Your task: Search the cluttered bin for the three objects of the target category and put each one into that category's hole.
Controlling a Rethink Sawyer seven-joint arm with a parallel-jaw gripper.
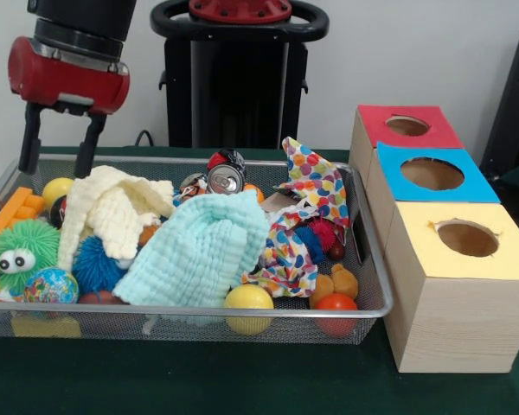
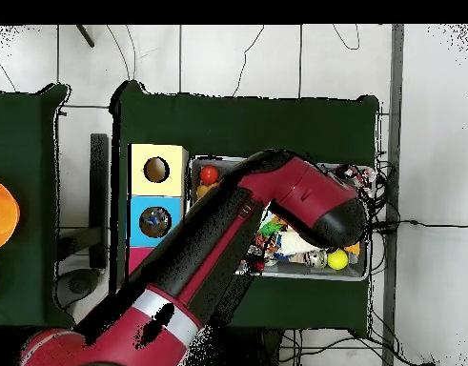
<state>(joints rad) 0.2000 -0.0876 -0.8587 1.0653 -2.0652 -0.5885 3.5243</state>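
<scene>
The wire mesh bin (image 1: 242, 310) lies on the green table, full of toys and cloths. No clear plastic bottle with a blue label shows; cloths cover much of the pile. A crushed metal can with a silver top (image 1: 226, 177) lies at the back middle. My gripper (image 1: 54, 170) hangs over the bin's far left corner, fingers (image 1: 26, 143) spread apart and empty, tips well above the rim. In the overhead view my arm (image 2: 275, 205) covers most of the bin (image 2: 363, 274) and hides the gripper.
Three wooden boxes stand to the right of the bin, each with a round hole: red top (image 1: 406, 125), blue top (image 1: 432, 174), yellow top (image 1: 467, 239). In the bin lie a light blue cloth (image 1: 199, 251), a cream cloth (image 1: 112, 207), a polka-dot cloth (image 1: 311, 186) and several balls.
</scene>
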